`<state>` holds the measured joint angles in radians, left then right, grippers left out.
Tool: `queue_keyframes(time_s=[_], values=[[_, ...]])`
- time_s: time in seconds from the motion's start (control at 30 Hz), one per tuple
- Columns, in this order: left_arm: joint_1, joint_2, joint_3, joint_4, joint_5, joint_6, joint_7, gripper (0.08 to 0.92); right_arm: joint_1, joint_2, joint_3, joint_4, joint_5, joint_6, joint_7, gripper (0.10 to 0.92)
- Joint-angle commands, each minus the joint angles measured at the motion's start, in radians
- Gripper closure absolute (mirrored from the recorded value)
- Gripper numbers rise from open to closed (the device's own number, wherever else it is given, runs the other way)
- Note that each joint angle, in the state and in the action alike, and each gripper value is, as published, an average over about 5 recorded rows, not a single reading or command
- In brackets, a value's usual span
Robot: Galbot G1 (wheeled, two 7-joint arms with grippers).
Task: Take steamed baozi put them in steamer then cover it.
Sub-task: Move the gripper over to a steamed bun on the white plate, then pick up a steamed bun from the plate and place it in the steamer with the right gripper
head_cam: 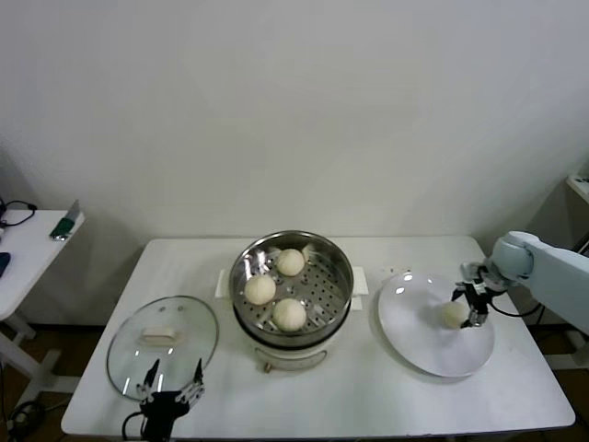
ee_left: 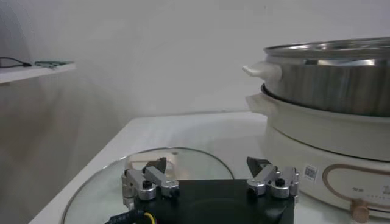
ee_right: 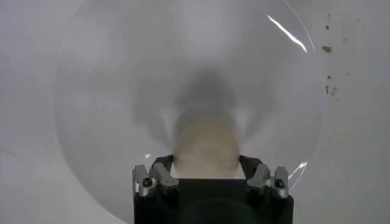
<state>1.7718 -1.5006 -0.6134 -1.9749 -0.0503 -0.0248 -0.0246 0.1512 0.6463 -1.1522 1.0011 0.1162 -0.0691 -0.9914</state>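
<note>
Glass catches the eye first on the left of the white table (head_cam: 386, 405): the cover (head_cam: 163, 345) lies flat near the front left corner, its cream handle (head_cam: 156, 335) facing up. Just at its near rim, right on the front edge of the table, sits the left gripper (head_cam: 169, 386), its fingers spread wide and holding nothing; from the left wrist view the two fingertips stand well apart over the lid's edge, with the steamer's steel wall rising beyond.

In the middle of the table, a little towards the back edge, stands the steamer (head_cam: 291, 287), uncovered, on its cream base. Three steamed baozi rest on the perforated tray inside: one at the back (head_cam: 291, 262), one on the left (head_cam: 259, 289) and one at the front (head_cam: 290, 315), close together but each apart from the others.

Further right, near the right edge, is a flat white plate (head_cam: 434, 322). The fourth baozi (head_cam: 455, 314) is on it, towards its far right side, and the right gripper (head_cam: 473, 306) has its fingers on either side of that bun. The right wrist view shows the bun (ee_right: 206, 149) sitting between the two fingertips, which look to be touching its sides, with the plate underneath. The right arm reaches in from beyond the right edge of the table
</note>
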Motion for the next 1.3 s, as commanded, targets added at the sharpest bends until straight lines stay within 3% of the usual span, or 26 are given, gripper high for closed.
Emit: queue_keyframes(time_s=[0.03, 0.17, 0.4, 0.7, 0.83, 1.0, 1.3], values=[[0.0, -0.002, 0.0, -0.003, 0.001, 0.0, 0.0, 0.177, 0.0, 0.0, 0.011, 0.003, 0.003, -0.016, 0.005, 0.321], [-0.002, -0.002, 0.0, -0.002, 0.002, 0.001, -0.001, 0.177, 0.115, -0.015, -0.077, 0.04, 0.068, -0.032, 0.001, 0.343], [-0.013, -0.002, 0.009, 0.004, 0.005, 0.003, 0.0, 0.177, 0.545, -0.014, -0.409, 0.201, 0.31, -0.059, -0.011, 0.345], [-0.033, -0.003, 0.029, 0.012, 0.014, 0.01, 0.001, 0.177, 0.991, 0.181, -0.592, 0.447, 0.601, -0.156, 0.0, 0.341], [-0.035, -0.002, 0.028, 0.004, 0.012, 0.012, 0.001, 0.177, 1.015, 0.285, -0.522, 0.528, 0.742, -0.23, 0.064, 0.341], [-0.033, 0.001, 0.026, -0.001, 0.006, 0.011, 0.001, 0.177, 0.93, 0.365, -0.447, 0.614, 0.816, -0.303, 0.153, 0.343], [-0.029, 0.001, 0.015, -0.012, -0.005, 0.012, 0.001, 0.177, 0.681, 0.417, -0.445, 0.601, 0.706, -0.356, 0.23, 0.347]])
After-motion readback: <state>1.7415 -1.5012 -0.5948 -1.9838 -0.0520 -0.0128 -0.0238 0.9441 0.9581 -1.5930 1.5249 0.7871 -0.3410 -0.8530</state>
